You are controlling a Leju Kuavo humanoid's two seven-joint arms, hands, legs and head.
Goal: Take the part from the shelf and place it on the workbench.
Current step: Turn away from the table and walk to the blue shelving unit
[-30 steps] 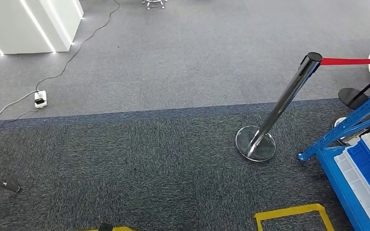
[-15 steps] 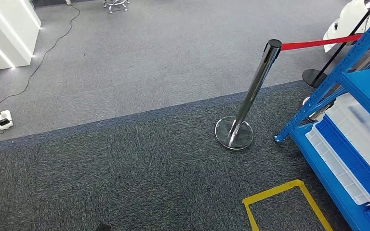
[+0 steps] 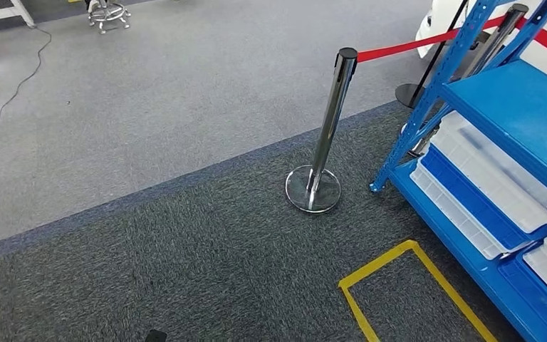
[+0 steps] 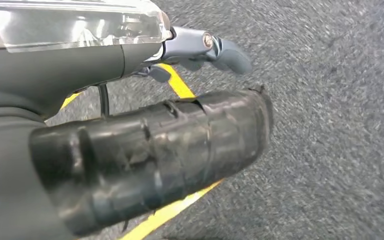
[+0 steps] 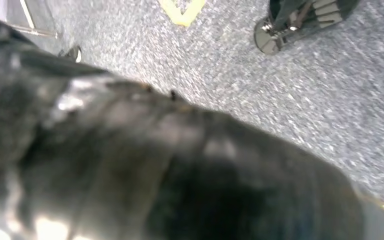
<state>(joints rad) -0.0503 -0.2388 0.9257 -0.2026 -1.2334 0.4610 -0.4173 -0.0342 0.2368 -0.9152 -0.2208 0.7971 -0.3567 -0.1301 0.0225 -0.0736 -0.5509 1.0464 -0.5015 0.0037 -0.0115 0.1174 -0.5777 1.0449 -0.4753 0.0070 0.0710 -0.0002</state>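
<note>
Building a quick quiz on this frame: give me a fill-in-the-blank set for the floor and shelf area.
1. The belt clipped to the chrome post is ____.
2. The square outline taped on the carpet is ____.
3. The shelf frame is painted ____.
4. The white trays sit on the shelf's ____ level.

Missing words: red; yellow; blue; lower

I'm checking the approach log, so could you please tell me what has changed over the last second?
The robot's view has swung right toward the blue shelf, which now shows much more of itself, with its white trays. The chrome post and yellow floor marking only shifted in frame; nothing was grasped or released.
</note>
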